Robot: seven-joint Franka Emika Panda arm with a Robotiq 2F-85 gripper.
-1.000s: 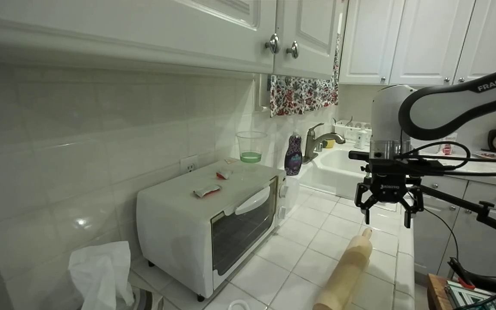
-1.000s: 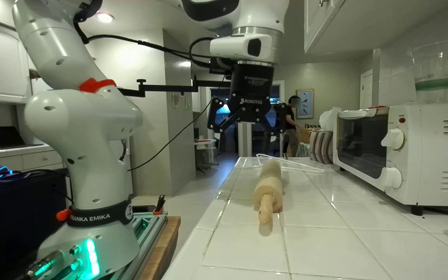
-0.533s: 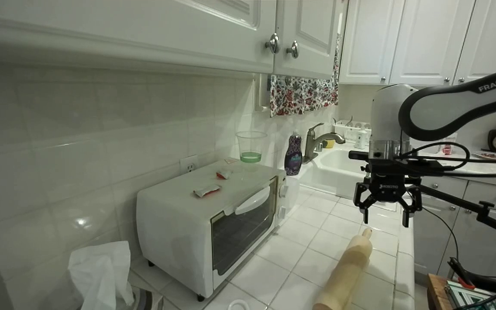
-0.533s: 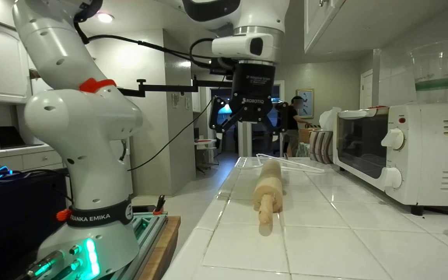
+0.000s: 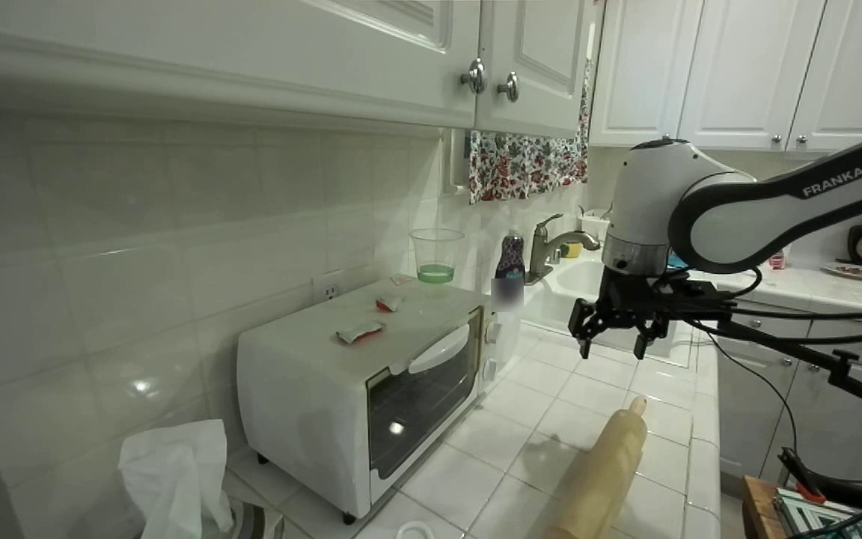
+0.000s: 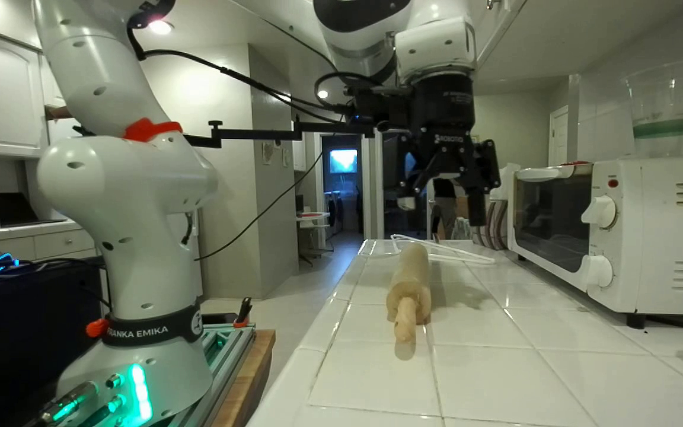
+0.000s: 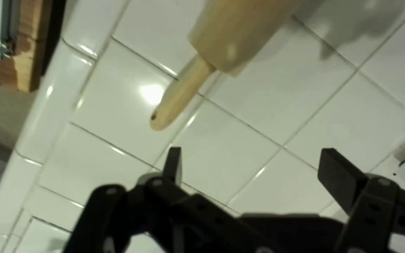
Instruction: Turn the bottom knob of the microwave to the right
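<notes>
Over the last 0.5 s the gripper (image 6: 441,212) swung toward the microwave (image 6: 626,237) and twisted, its jaws spread with nothing between them. The bottom knob (image 6: 599,271), low on the microwave's front, sat untouched: likely an approach, turning not begun.

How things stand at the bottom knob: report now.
Hand open, holding nothing, above the counter. Bottom knob: no contact. Rolling pin lying on the counter, likely out of the path.

Arm (image 5: 734,228) marked "FRANKA EMIK" (cut by the frame edge). Base band (image 6: 149,330) reads "FRANKA EMIKA". Gripper (image 6: 441,210) bears "ROBOTIQ"; smaller print (image 6: 458,95) above it illegible.
</notes>
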